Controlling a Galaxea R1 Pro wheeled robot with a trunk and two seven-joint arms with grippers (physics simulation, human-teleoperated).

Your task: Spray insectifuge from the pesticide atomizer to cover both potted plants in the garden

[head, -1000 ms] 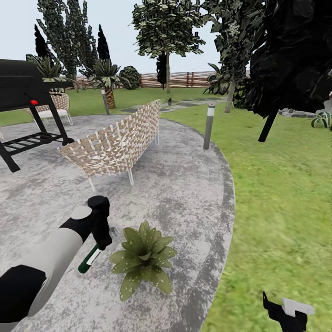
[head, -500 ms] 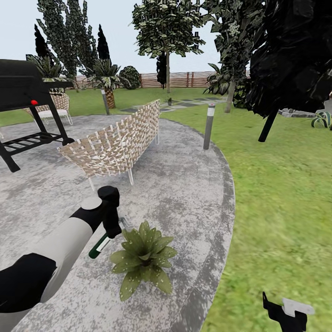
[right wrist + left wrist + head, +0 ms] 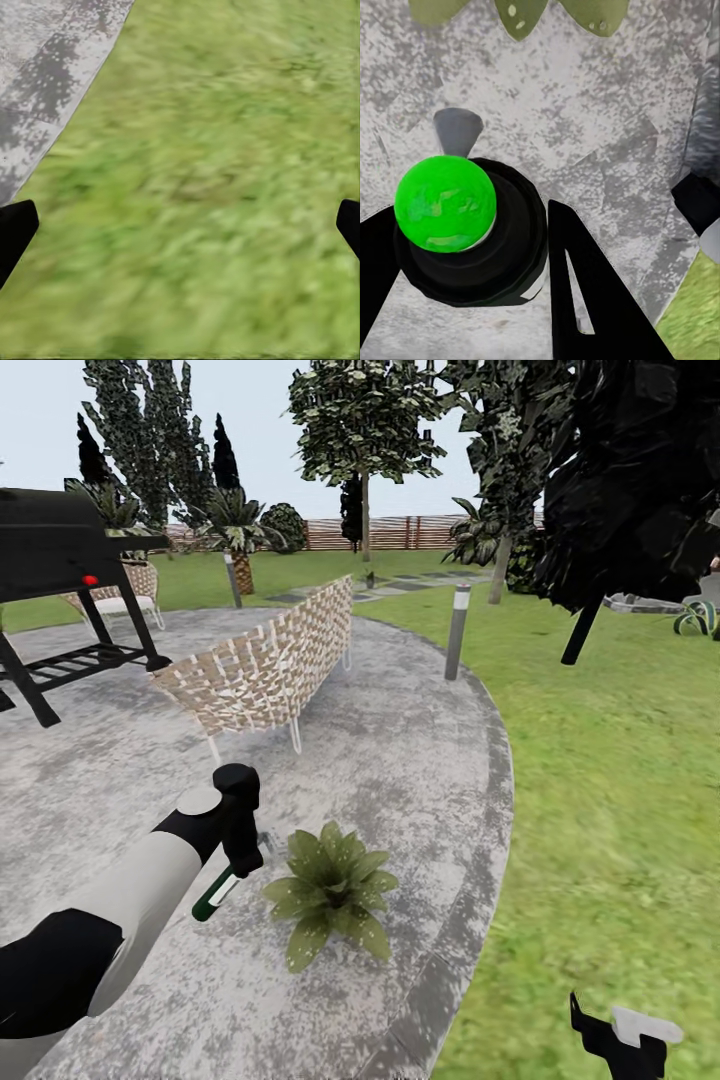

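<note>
The whole view has slid a little since a moment ago. The wicker chair (image 3: 262, 670) and the black grill (image 3: 60, 550) sit a bit more to the right in the picture now, and so does the plant. That tells me the robot's head or body turned, not that the things moved.

The big round patio (image 3: 380, 760) is grey and speckled, with green lawn (image 3: 610, 810) all along its right side. A brown fence (image 3: 380, 532) runs far at the back. A short grey post (image 3: 457, 632) stands at the patio's edge.

On the patio sits one of the potted plants (image 3: 333, 890), a low bunch of pointed green leaves with pale spots. Its pot is hidden under the leaves.

The left gripper (image 3: 240, 848) is closed around the pesticide atomizer (image 3: 218, 895), just beside the plant, on its left. The arm has kept the same pose for the last half second. The left wrist view shows the sprayer's bright green end (image 3: 447, 203) snug between the dark fingers (image 3: 585, 292), with leaf tips (image 3: 521, 15) close ahead.

The right gripper (image 3: 180, 225) hangs over the grass with its fingers far apart, holding nothing.

I think the robot is lining up on this plant, so spraying should come next. The second plant must come after.
</note>
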